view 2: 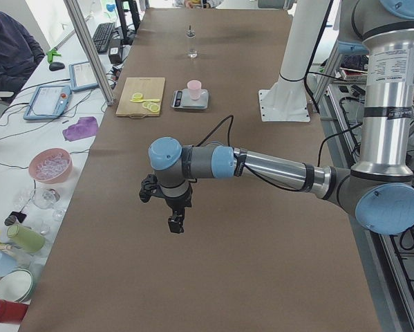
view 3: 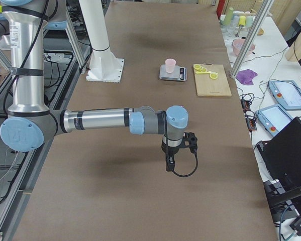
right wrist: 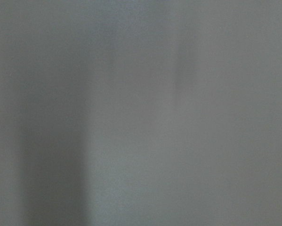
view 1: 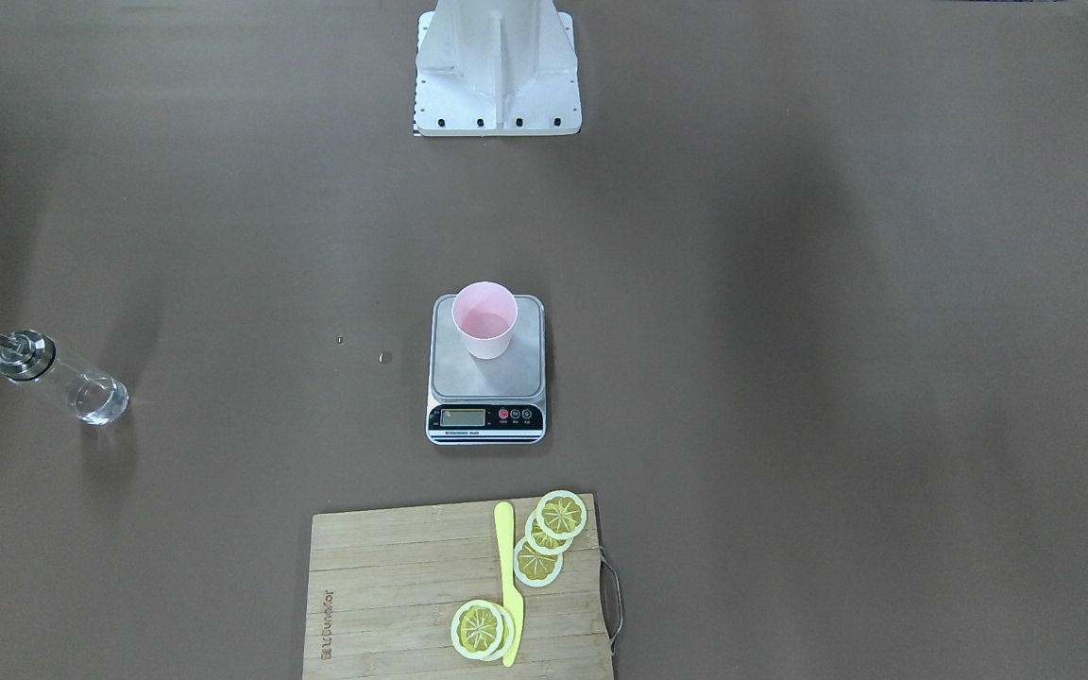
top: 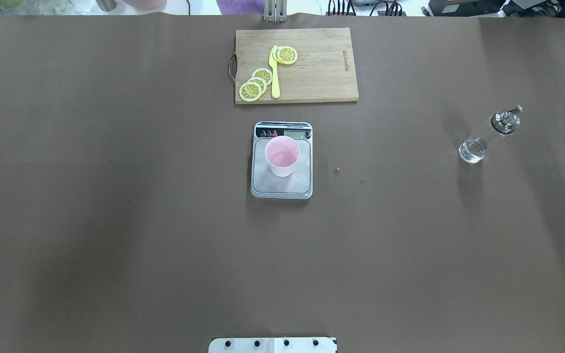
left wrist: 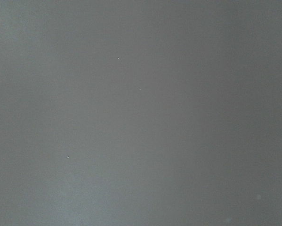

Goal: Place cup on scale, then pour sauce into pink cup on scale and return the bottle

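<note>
The pale pink cup [top: 282, 156] stands upright on the steel platform of the scale [top: 263, 182] at the table's middle, seen too as the cup [view 1: 484, 319] on the scale [view 1: 518, 370]. The clear glass bottle [top: 486, 136] with its silver spout stands alone far to the right; the clear sauce [top: 471, 150] shows low in it. In the front view the bottle [view 1: 60, 376] is at the left. My left gripper [view 2: 175, 223] and right gripper [view 3: 169, 164] hang over bare table far from these, and I cannot tell whether either is open or shut. Both wrist views show only bare brown table.
A wooden cutting board [top: 321, 73] with lemon slices [top: 258, 84] and a yellow knife [top: 275, 73] lies beyond the scale. Two small droplets [top: 336, 170] sit right of the scale. The white robot base [view 1: 497, 66] stands in front of it. A person [view 2: 10, 52] sits beside the table.
</note>
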### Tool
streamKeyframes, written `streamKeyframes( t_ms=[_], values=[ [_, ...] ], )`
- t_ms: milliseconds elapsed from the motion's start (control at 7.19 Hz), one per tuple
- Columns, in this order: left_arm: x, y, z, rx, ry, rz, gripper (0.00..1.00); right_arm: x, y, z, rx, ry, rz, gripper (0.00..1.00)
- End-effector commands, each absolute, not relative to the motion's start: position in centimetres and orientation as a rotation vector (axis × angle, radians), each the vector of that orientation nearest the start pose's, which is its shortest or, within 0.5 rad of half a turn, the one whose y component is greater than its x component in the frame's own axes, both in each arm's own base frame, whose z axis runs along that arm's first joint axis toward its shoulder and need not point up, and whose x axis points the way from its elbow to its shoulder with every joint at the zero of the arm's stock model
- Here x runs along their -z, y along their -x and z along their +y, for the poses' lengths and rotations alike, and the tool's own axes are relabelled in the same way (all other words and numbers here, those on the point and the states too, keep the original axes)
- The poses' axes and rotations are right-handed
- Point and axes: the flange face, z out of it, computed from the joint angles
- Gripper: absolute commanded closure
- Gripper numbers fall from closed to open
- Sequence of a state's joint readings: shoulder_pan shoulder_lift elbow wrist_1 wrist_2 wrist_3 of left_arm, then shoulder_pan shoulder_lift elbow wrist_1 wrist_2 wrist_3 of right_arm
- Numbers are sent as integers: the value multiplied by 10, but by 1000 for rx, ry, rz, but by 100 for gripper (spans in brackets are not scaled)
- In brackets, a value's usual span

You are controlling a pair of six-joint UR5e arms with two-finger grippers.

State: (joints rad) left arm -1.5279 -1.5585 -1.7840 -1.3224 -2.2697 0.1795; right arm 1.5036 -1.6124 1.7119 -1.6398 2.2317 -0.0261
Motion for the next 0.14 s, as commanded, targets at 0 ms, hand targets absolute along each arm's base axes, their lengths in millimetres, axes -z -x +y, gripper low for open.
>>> streamKeyframes(
  t_ms=[0],
  values=[
    [-589, 49, -478, -197, -4, 702, 1, -624, -40, -479, 102, -16, -660, 0]
  ],
)
